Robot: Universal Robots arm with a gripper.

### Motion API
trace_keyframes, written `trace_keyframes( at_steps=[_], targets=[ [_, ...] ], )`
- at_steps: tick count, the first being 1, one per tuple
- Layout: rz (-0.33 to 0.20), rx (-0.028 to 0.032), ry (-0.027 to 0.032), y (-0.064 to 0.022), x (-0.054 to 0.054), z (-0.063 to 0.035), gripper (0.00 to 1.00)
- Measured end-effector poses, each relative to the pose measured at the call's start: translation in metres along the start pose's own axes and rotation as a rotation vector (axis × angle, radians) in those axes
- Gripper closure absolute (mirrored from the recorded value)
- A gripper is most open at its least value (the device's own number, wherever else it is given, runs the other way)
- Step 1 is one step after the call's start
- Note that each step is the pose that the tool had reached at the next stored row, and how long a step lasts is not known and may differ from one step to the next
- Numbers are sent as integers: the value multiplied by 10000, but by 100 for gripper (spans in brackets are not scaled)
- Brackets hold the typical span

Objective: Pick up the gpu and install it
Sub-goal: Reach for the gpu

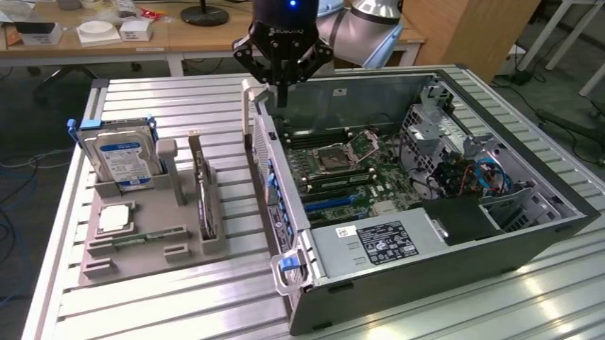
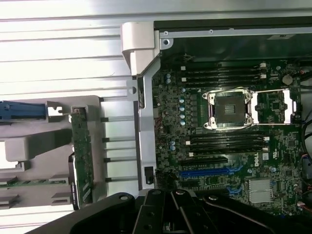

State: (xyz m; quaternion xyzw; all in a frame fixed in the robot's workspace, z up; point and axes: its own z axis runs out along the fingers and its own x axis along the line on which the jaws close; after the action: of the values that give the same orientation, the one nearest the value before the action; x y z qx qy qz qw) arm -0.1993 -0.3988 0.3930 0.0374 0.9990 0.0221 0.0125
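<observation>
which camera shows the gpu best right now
The exterior view: the gpu stands on edge in the grey holder, seen along its whole length. In the wrist view the gpu shows green, from above, with both ends in view.

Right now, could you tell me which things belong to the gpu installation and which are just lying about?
Job: gpu, upright in the grey holder; open computer case; motherboard; claw, shut.
Lying about: hard drive; memory stick; processor chip.
</observation>
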Motion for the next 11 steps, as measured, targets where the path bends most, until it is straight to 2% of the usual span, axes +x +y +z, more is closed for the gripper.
trace_keyframes(
  at_steps=[11],
  targets=[
    [0,0,0,-13,177,-3,90]
  ],
)
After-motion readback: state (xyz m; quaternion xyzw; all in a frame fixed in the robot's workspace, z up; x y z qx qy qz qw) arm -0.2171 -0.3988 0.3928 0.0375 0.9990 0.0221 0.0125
